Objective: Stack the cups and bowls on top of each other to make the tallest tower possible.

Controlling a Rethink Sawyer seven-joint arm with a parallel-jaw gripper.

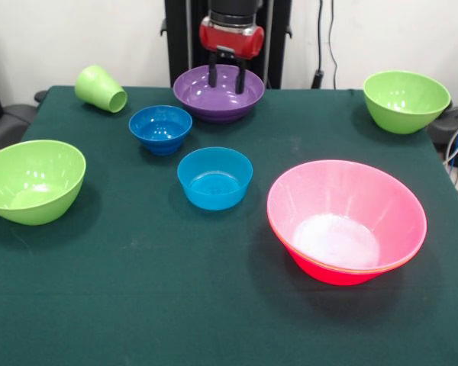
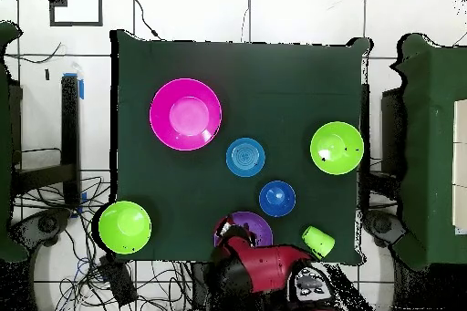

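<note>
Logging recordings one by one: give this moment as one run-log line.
gripper: over purple bowl, jaws open | pink bowls: nested | blue bowls, green bowls: separate | light-green cup: on its side

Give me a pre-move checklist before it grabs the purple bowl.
1. Gripper over the purple bowl: ok, fingers hang inside it.
2. Gripper open, nothing held: ok.
3. Purple bowl upright and empty: ok.
4. Fingers straddling the rim: not ok, both look inside the bowl.
5. Pink bowl upright and open to receive: ok; an orange edge shows under its rim.
6. Light-green cup standing: not ok, it lies on its side.
</note>
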